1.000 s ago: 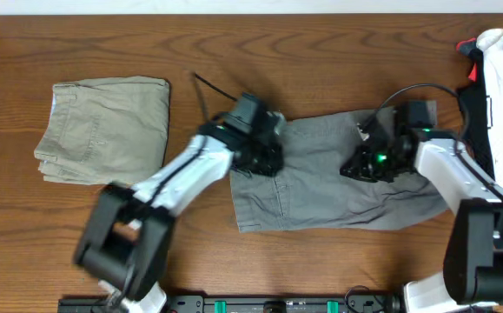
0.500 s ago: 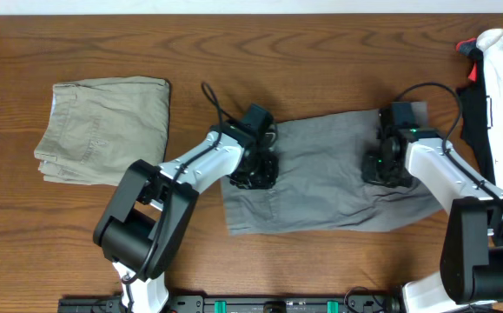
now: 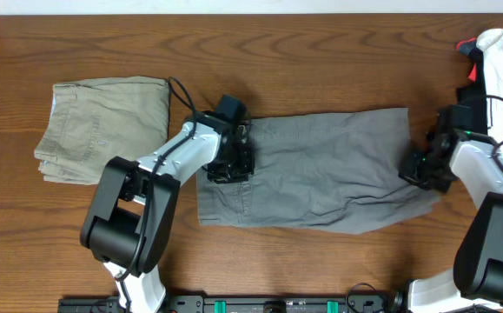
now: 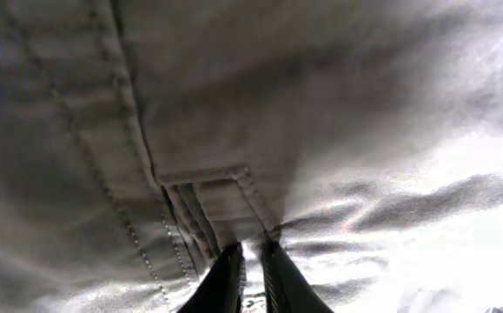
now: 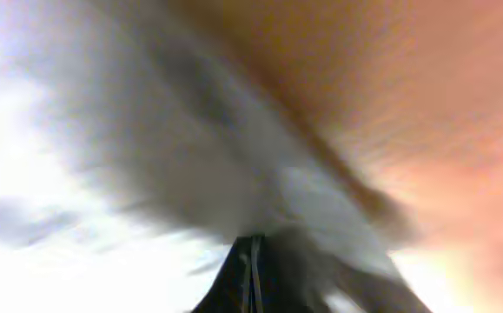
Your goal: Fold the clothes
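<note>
The grey shorts [image 3: 320, 169] lie spread across the middle of the table. My left gripper [image 3: 227, 165] is shut on the cloth at their left end; the left wrist view shows its fingers [image 4: 249, 261] pinching a stitched seam of the shorts [image 4: 190, 130]. My right gripper [image 3: 423, 168] is shut on the right edge of the shorts; the right wrist view is blurred, with the fingers [image 5: 251, 248] closed on grey cloth [image 5: 190, 156] over brown table.
Folded beige shorts [image 3: 108, 129] lie at the left. A white-and-black garment with a red bit [image 3: 494, 69] lies at the far right edge. The wooden table [image 3: 251, 52] shows behind the shorts.
Both grippers moved apart, left one leftward and right one rightward, pulling the grey shorts out wider and flatter.
</note>
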`<state>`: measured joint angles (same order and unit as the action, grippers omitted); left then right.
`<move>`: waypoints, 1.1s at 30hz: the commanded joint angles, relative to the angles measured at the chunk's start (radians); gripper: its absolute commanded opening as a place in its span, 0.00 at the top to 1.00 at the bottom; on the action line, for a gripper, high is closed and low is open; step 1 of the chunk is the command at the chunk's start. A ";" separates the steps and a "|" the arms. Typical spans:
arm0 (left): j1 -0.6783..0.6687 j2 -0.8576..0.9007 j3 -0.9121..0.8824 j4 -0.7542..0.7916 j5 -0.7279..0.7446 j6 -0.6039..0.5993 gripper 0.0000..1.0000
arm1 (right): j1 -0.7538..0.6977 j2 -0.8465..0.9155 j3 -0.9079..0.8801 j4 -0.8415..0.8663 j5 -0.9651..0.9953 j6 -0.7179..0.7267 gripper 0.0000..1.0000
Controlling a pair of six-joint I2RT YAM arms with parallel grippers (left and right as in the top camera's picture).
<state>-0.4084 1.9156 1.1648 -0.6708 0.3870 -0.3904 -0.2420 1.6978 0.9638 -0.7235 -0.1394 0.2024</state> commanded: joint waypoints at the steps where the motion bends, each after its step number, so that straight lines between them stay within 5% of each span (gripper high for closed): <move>1: 0.015 -0.049 -0.007 -0.009 -0.058 0.023 0.87 | -0.008 -0.041 0.045 0.002 -0.441 -0.175 0.98; 8: 0.005 -0.201 -0.006 0.059 -0.058 0.064 0.79 | 0.034 -0.116 0.047 0.040 -0.618 -0.174 0.99; 19: -0.115 -0.089 -0.011 0.232 -0.059 0.137 0.78 | 0.327 0.064 0.034 0.137 -0.616 -0.193 0.99; 26: -0.119 0.001 -0.014 0.211 -0.109 0.163 0.81 | 0.413 0.280 0.034 0.204 -0.407 -0.138 0.99; 33: -0.117 0.012 -0.015 0.123 -0.243 0.181 0.81 | 0.322 0.325 0.036 0.191 -0.252 -0.069 0.99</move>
<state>-0.5335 1.9152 1.1587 -0.5053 0.2722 -0.2337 0.1448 1.9568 1.0183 -0.5377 -0.7006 0.0990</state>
